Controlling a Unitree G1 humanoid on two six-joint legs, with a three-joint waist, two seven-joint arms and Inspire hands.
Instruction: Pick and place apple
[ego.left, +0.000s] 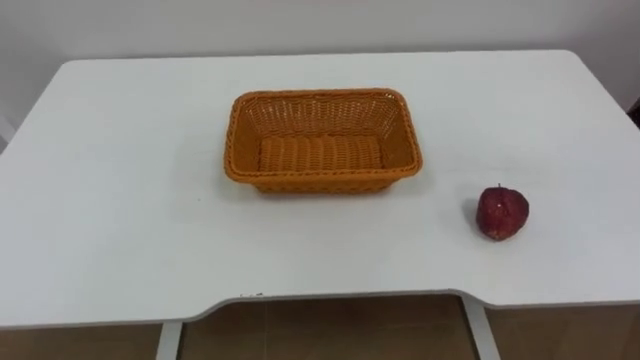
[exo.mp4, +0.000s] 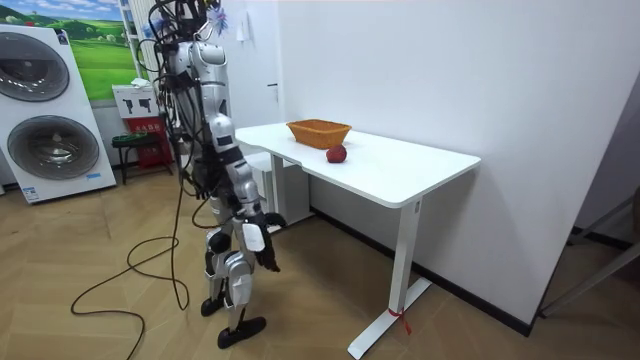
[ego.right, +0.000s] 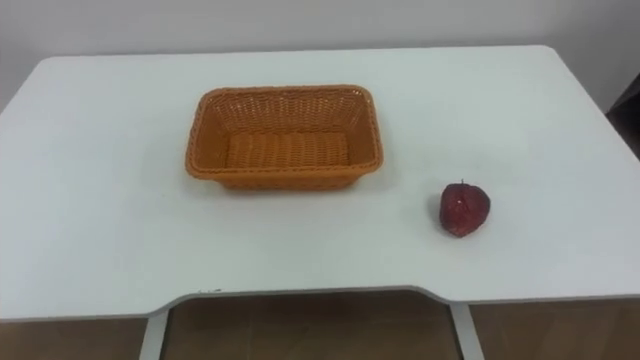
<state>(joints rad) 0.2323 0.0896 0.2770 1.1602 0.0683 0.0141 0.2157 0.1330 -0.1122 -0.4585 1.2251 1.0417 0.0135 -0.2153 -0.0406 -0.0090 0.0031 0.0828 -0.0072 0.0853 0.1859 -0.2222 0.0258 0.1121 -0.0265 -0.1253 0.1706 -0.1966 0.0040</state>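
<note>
A dark red apple (ego.left: 502, 212) lies on the white table (ego.left: 120, 200), near its front edge on the right. An empty orange wicker basket (ego.left: 320, 96) stands in the middle of the table, to the apple's left and farther back. The room view has the apple (exo.mp4: 336, 153) just in front of the basket (exo.mp4: 318, 127). There I stand upright at the table's front edge with both arms hanging low. My right hand (exo.mp4: 268, 256) is by my thigh, and my left hand (exo.mp4: 272, 218) is slightly higher, below the tabletop. Both are well away from the apple.
The table's back edge is against a white wall (exo.mp4: 400, 60). Its front edge has a shallow cut-out (ego.left: 330, 297) in front of me. Two washing machines (exo.mp4: 50, 120) and a green stool (exo.mp4: 130, 145) stand behind me on the wooden floor.
</note>
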